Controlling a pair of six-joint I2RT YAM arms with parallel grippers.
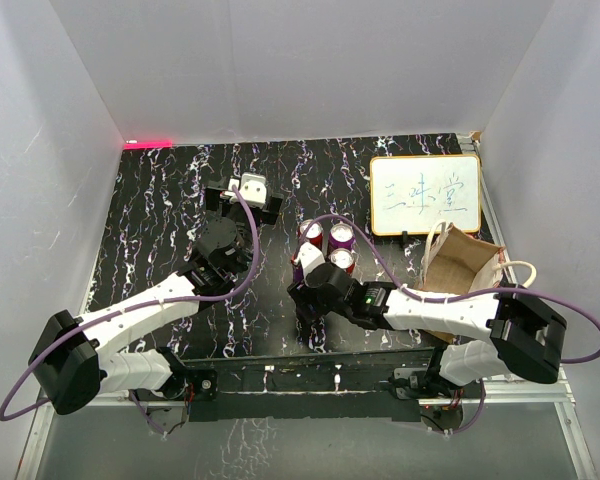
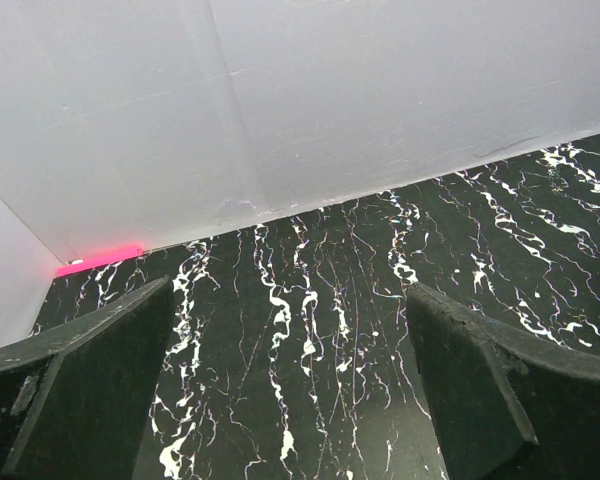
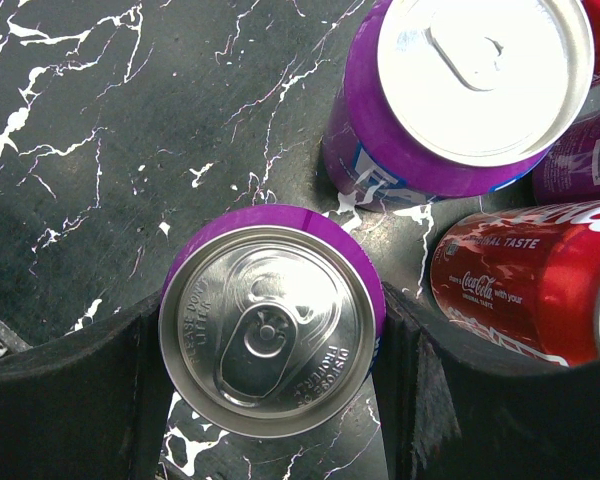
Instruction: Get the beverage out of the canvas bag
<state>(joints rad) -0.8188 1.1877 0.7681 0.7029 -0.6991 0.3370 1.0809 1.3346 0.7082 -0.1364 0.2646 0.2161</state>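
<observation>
Right wrist view looks straight down on a purple can (image 3: 265,335), an aluminium cylinder with a brushed silver lid and an unopened pull tab. The right gripper (image 3: 270,350) is clamped on it, one matte black finger pressed flat against each side of the round body. The can stands upright on the table (image 1: 150,230), a glossy black surface veined with white like marble.

Just beyond it stand a second purple can (image 3: 470,80) with a bright silver top and a red cola can (image 3: 540,290) with white lettering. More purple and red metal shows at the frame's right edge.

From the top external view, the canvas bag (image 1: 460,262) stands on the right side of the table. It is tan-brown, boxy and flat-sided, with its mouth open upward and pale cream loop handles. The gripped can is outside the bag, well to its left, at the near edge of the can cluster. The right arm's white forearm crosses in front of the bag. A white board (image 1: 425,195) with blue writing lies just behind the bag.

Far to the bag's left, the left gripper (image 2: 290,330) has its dark wedge-shaped fingers wide apart with nothing between them. It hangs over bare marbled table, facing a smooth white wall (image 2: 330,100) with a pink strip (image 2: 100,262) at its foot.
</observation>
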